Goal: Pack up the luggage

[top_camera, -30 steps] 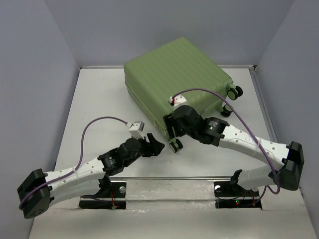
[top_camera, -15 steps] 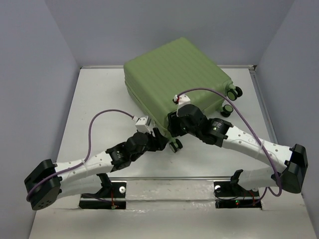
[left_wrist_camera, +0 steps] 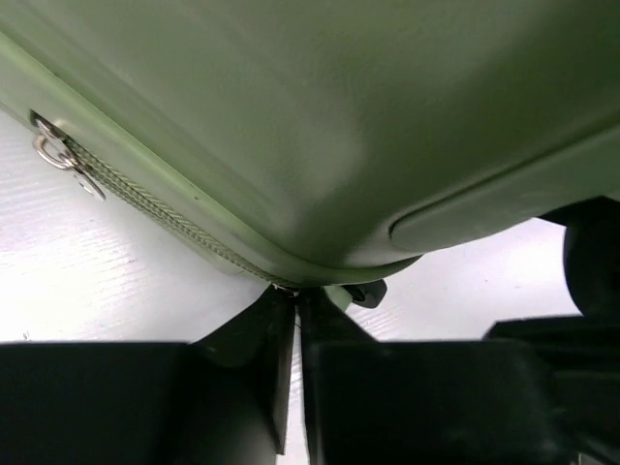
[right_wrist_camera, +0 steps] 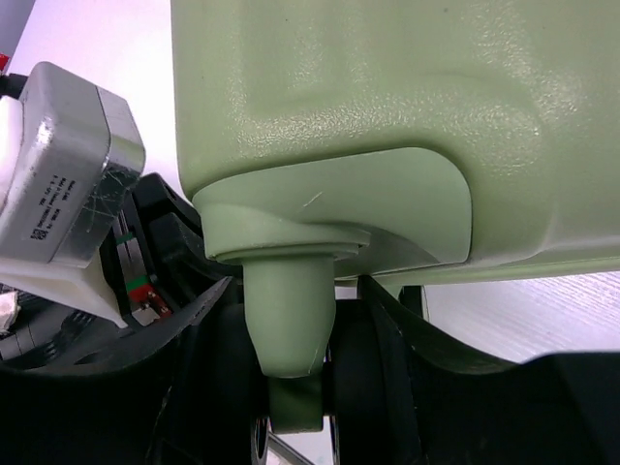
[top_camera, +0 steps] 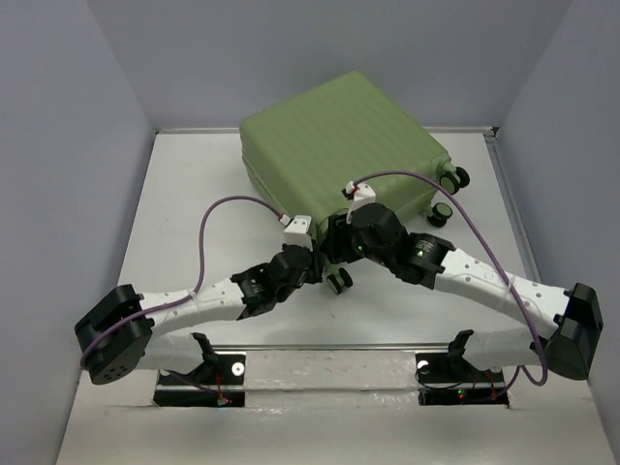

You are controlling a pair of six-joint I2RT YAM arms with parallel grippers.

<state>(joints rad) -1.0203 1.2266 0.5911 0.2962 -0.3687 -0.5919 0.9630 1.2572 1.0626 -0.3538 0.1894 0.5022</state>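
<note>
The luggage point(top_camera: 339, 145) is a light-green ribbed hard-shell suitcase lying shut at the back middle of the table. My left gripper point(top_camera: 318, 260) is at its near corner. In the left wrist view the luggage point(left_wrist_camera: 339, 116) fills the top, and the left gripper point(left_wrist_camera: 294, 291) is shut with its tips against the zipper seam point(left_wrist_camera: 145, 199). I cannot tell if anything is pinched. A metal zipper pull point(left_wrist_camera: 53, 150) hangs further left. My right gripper point(right_wrist_camera: 310, 387) straddles the near caster wheel point(right_wrist_camera: 373, 387) under its green stem point(right_wrist_camera: 288, 320), fingers against both sides.
Two more black wheels point(top_camera: 453, 178) point(top_camera: 439, 213) stick out at the suitcase's right side. The left arm's wrist camera housing point(right_wrist_camera: 68, 184) sits close beside the right gripper. Grey walls enclose the white table point(top_camera: 194, 213), and a raised lip runs along the right edge point(top_camera: 513, 213).
The left arm reached forward and right to the suitcase's near corner, and its jaws went from open to shut. The right gripper slid further onto the caster wheel and narrowed.
</note>
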